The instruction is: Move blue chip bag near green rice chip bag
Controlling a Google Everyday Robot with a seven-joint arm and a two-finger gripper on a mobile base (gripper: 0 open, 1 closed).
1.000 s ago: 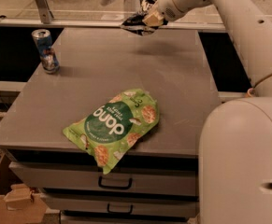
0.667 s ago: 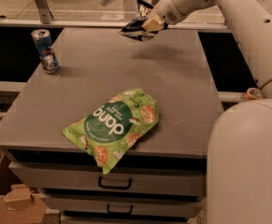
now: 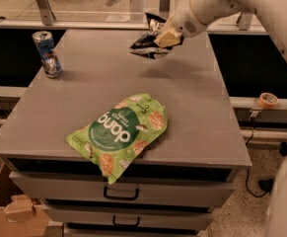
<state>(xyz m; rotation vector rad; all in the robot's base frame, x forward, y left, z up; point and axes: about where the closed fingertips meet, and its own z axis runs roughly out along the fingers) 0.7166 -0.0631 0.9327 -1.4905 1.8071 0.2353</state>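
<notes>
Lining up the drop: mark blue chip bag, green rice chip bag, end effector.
blue chip bag (image 3: 143, 46), camera view, crumpled lower foil
green rice chip bag (image 3: 112, 129), camera view, dark circle
end effector (image 3: 165, 36), camera view, between fingertips, above far end of table (image 3: 202, 107)

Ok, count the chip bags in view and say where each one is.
2. The blue chip bag is gripped in the hand over the far end of the table; the green rice chip bag lies flat at the near edge, a corner overhanging the drawers. None looks hidden.
</notes>
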